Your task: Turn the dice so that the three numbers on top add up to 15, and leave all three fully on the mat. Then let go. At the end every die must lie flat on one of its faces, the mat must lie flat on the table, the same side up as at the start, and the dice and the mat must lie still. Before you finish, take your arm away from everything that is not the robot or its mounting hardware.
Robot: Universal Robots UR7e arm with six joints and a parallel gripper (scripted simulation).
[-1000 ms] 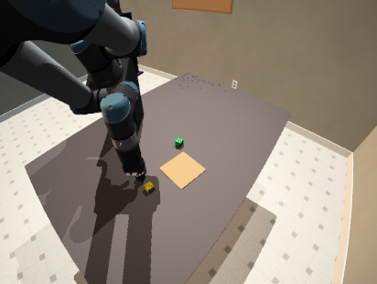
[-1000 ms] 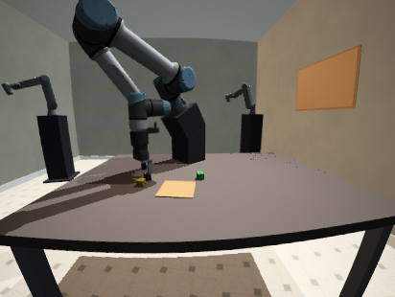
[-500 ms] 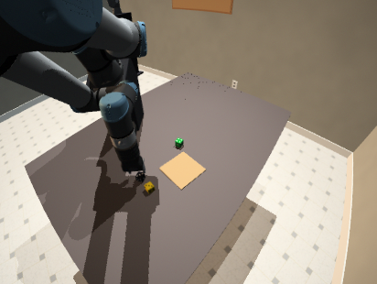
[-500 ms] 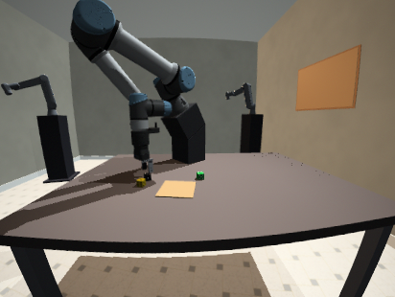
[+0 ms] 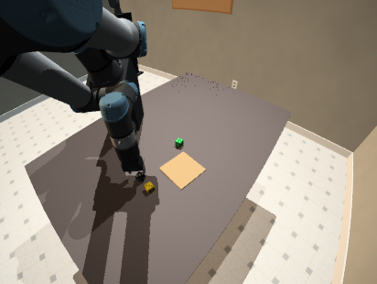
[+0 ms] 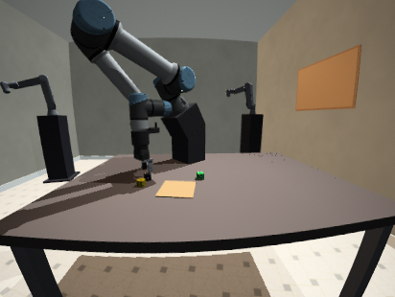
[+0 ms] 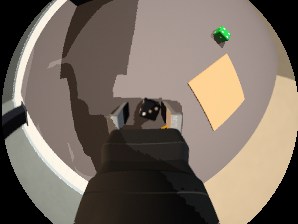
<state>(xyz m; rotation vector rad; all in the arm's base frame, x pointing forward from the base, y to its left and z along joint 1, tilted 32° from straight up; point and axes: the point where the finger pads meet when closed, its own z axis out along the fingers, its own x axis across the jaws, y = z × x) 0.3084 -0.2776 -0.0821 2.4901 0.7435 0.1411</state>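
Jaws first: spread wide at the gripper [image 5: 135,173] [image 6: 148,169] [image 7: 144,108], gripping nothing, with one finger to either side of the black die [image 5: 140,176] [image 6: 148,176] [image 7: 149,109] in the wrist view. Now across the exterior view, left to right. First up, the yellow die [image 5: 149,187] [image 6: 141,182] [image 7: 165,127], out on the worktop [image 5: 229,137] [image 6: 288,201] [image 7: 170,45], nearer its left edge than its right, off the mat. Right beside it, the black die, also off the mat, a touch farther from the near edge; white pips visible, but too small for a sure count. Next along, the mat [image 5: 182,170] [image 6: 175,189] [image 7: 216,93], flat, nearer the near edge than any die, bare of dice. Last in line, the green die [image 5: 178,143] [image 6: 200,175] [image 7: 222,34], just beyond the mat, toward the worktop's far edge, also off it.

And the score? None of three on the mat; no telling the top total from these views. Likely step in hand: lining up on the black die, ready for a squeeze. Still to come: pick, any needed turns, three placements adding up to fifteen, release, then a retreat well away from everything. Early days, by the look of it!

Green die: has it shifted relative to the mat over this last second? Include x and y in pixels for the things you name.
No. In the top and exterior views, the green die [image 5: 178,143] [image 6: 200,175] [image 7: 222,34] sits off the same corner of the mat [image 5: 182,170] [image 6: 176,189] [image 7: 217,92] as before.
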